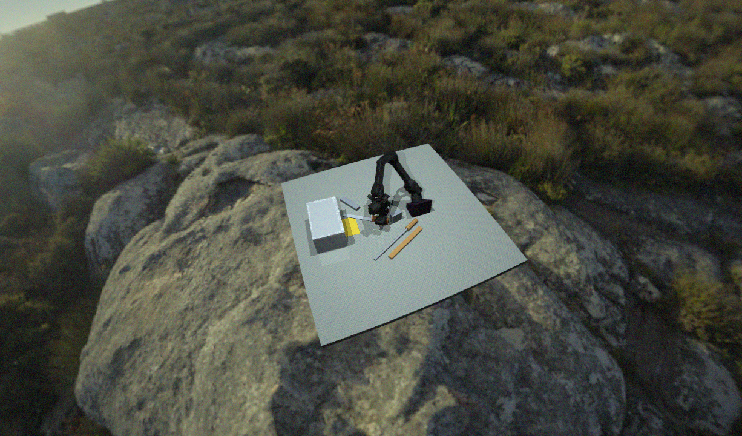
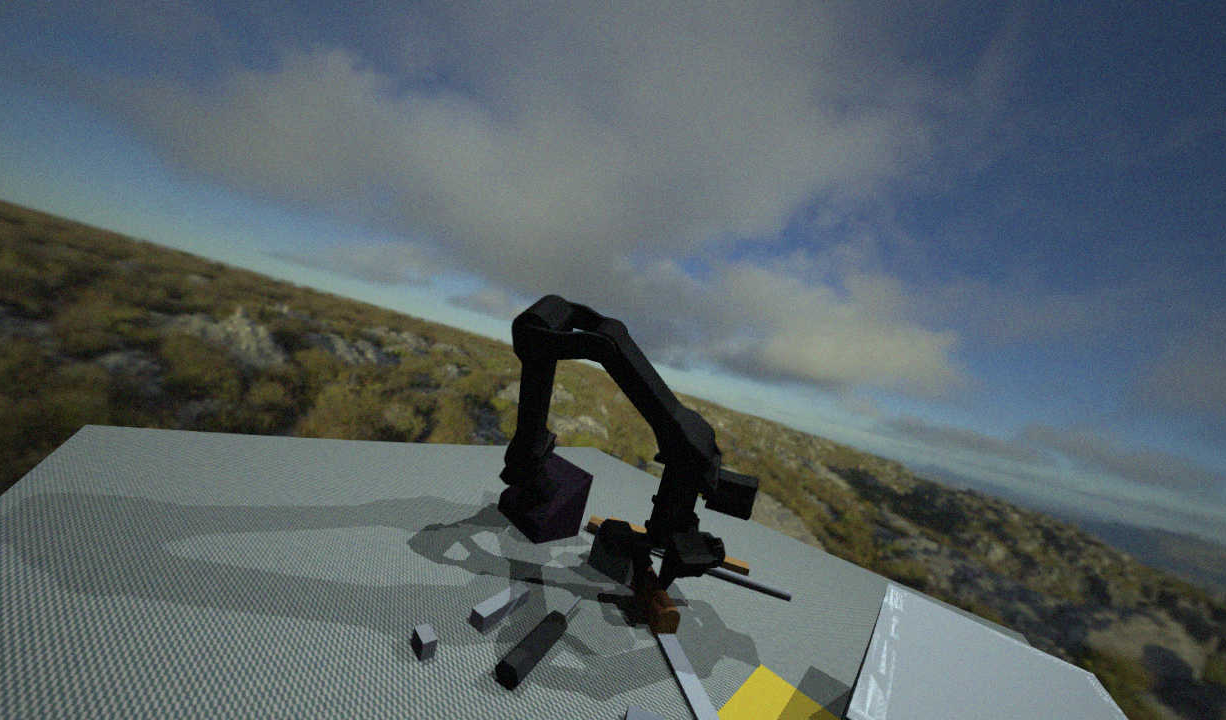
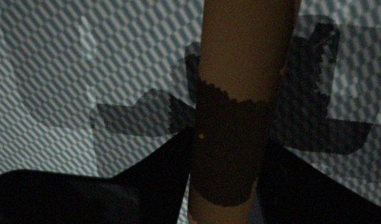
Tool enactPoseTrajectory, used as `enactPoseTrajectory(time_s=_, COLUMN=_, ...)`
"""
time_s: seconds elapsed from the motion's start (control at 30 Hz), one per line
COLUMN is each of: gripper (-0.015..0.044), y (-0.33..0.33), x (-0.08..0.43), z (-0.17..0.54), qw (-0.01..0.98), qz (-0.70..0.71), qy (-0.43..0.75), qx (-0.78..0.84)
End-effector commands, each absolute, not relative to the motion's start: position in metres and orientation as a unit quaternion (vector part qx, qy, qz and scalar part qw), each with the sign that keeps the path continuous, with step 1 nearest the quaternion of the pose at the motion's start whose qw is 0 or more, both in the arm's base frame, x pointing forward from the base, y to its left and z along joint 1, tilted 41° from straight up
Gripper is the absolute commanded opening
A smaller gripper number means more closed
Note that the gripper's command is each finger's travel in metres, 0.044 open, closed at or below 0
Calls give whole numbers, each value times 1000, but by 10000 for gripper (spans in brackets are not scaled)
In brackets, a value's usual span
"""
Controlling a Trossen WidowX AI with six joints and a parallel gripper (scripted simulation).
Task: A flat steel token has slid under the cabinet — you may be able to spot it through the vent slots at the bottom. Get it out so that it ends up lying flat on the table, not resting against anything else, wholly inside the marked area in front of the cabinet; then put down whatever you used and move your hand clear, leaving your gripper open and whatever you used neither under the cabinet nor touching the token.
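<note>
My gripper (image 1: 380, 219) (image 2: 656, 583) (image 3: 223, 138) is shut on the orange-brown handle (image 2: 662, 613) (image 3: 247, 56) of a tool, low over the table. The tool's long flat grey blade (image 1: 358, 218) (image 2: 683, 669) points toward the white cabinet (image 1: 324, 215) (image 2: 984, 667). In the top view the blade's far end is by the cabinet's front, along one edge of the yellow marked area (image 1: 353, 227) (image 2: 762, 691). Whether the tip is under the cabinet cannot be told. The steel token is not visible; the vent slots cannot be made out.
A thin rod tool (image 1: 391, 243) (image 2: 760, 586) and an orange strip (image 1: 405, 243) (image 2: 736, 565) lie beyond my gripper. A grey block (image 1: 396, 216) (image 2: 610, 552) stands near the arm. A grey bar (image 1: 350, 203), a dark-handled tool (image 2: 529, 651) and small light blocks (image 2: 501, 607) lie on the other side.
</note>
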State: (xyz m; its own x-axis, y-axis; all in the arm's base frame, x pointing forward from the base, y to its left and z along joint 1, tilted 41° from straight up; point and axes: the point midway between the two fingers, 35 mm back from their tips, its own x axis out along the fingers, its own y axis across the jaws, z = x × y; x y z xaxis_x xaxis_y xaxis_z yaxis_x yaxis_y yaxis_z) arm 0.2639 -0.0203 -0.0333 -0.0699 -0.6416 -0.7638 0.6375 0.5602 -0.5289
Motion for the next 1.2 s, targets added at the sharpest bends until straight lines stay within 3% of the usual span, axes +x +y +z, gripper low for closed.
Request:
enactPoseTrajectory(time_s=0.0, gripper=0, y=-25, x=263, z=-28, qw=683, qz=-469, qy=560, qx=-3)
enactPoseTrajectory(time_s=1.17, gripper=0, y=-53, x=252, z=-4, qw=682, qz=-469, qy=560, qx=-4)
